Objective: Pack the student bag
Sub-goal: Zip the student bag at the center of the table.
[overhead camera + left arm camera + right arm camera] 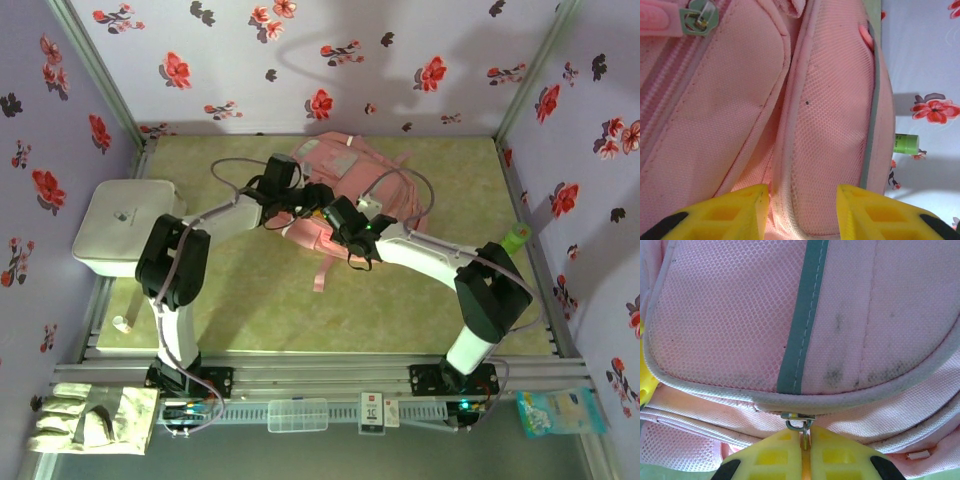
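The student bag [345, 170], a soft pink backpack, lies at the back middle of the table. My left gripper [316, 196] reaches onto its front from the left. In the left wrist view its yellow fingers [740, 212] stand either side of the lower corner of a pink mesh side pocket [832, 125], and the fabric fills the gap between them. My right gripper [805, 442] is shut on the metal zip pull [803, 429] that hangs from a slider [798, 416] under the grey-striped flap [800, 325]. A second zip slider [699, 15] sits on the front pocket.
A white rounded box [125, 225] stands at the left edge of the mat. A green tube [517, 237] lies against the right wall. Gloves [95, 418], a clear plastic case [297, 413] and a blue packet [558, 410] lie in front of the arm bases.
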You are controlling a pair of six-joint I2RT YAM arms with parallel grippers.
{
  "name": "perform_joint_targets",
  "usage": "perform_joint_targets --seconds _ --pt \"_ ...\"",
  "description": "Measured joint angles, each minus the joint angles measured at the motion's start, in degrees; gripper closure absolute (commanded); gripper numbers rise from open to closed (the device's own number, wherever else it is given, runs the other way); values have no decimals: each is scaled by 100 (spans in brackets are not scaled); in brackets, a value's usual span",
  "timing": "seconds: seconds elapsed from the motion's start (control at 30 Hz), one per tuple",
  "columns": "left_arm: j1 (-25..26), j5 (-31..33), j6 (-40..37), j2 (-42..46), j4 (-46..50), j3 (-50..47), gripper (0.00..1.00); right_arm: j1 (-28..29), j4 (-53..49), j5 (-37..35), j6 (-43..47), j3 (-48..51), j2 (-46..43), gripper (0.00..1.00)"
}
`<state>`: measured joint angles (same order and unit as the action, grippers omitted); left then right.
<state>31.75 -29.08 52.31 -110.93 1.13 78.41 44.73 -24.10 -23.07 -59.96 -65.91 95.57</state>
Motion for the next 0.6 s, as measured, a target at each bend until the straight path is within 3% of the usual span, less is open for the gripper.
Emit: perform_joint_targets --seconds 0.3,0.6 --pt "61 111 -289 -162 422 247 100 -2 7 -68 -4 52 0 95" --pt "50 149 -514 -162 605 284 100 -273 -4 -330 44 664 -638 95"
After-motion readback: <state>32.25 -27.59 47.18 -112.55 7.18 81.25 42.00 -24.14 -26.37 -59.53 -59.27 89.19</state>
